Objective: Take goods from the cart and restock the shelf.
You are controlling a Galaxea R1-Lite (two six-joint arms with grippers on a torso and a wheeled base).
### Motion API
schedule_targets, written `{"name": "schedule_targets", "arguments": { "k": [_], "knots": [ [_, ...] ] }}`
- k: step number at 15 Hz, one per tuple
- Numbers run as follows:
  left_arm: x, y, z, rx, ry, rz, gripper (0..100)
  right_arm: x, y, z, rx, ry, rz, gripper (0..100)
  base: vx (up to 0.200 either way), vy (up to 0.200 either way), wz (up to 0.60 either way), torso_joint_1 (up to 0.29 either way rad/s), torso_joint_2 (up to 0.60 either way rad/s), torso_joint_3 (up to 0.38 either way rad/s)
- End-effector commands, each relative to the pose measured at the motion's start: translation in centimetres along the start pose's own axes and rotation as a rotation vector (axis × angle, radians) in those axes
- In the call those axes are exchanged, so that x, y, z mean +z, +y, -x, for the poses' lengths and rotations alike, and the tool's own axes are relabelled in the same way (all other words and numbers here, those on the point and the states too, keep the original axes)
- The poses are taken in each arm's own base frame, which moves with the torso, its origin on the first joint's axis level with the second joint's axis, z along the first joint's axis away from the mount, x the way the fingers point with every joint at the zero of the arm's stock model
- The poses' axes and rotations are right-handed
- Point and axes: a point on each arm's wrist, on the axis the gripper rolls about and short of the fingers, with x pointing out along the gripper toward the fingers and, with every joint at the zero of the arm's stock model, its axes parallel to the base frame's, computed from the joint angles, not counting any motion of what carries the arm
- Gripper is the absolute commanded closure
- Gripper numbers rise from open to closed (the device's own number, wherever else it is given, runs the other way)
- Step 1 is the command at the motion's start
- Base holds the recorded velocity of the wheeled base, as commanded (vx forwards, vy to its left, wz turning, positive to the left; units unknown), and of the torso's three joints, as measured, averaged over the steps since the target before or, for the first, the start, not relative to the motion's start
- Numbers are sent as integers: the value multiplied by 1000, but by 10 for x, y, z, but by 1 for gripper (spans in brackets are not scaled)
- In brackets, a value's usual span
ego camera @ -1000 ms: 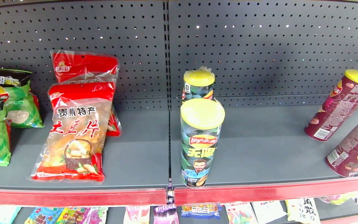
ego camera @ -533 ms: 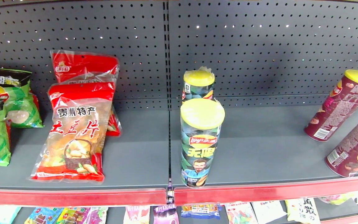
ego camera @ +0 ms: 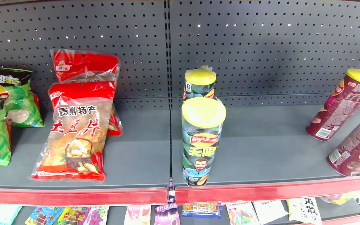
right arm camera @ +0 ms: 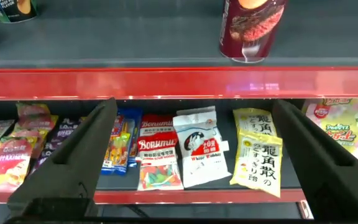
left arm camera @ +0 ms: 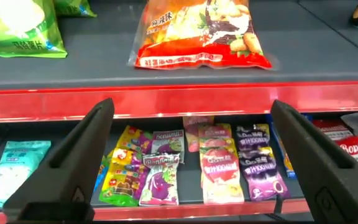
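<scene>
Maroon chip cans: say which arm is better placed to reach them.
Right, likely. The open right gripper sits below a maroon can; the open left gripper sits below the red chip bag, farther left on the shelf.

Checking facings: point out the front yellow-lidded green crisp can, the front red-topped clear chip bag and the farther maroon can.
front green crisp can (ego camera: 202, 150), head view, printed side.
front chip bag (ego camera: 75, 137), head view, clear middle.
farther maroon can (ego camera: 340, 105), head view, side wall.

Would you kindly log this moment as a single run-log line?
left end effector: open, empty | right end effector: open, empty | shelf: green can at front edge, red bag left of it
</scene>
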Motion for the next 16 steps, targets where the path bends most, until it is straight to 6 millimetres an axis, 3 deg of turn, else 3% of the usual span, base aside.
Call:
{"name": "schedule_targets", "arguments": {
  "k": [1, 3, 8, 16],
  "knots": [
    [0, 0, 0, 0, 1, 1, 0, 0, 0, 0, 1, 1, 0, 0, -200, 0, 0, 22, 2, -2],
    [0, 0, 0, 0, 1, 0, 0, 0, 0, 0, 1, 1, 0, 0, -200, 0, 0, -7, 0, 7],
    [0, 0, 0, 2, 1, 0, 0, 0, 0, 0, 1, 1, 2, 0, 0, 0, 0, 0, 0, 0],
    [0, 0, 0, 0, 1, 1, 0, 0, 0, 0, -1, 1, 2, 0, 0, -200, 0, 7, 5, 1]
  ]
}}
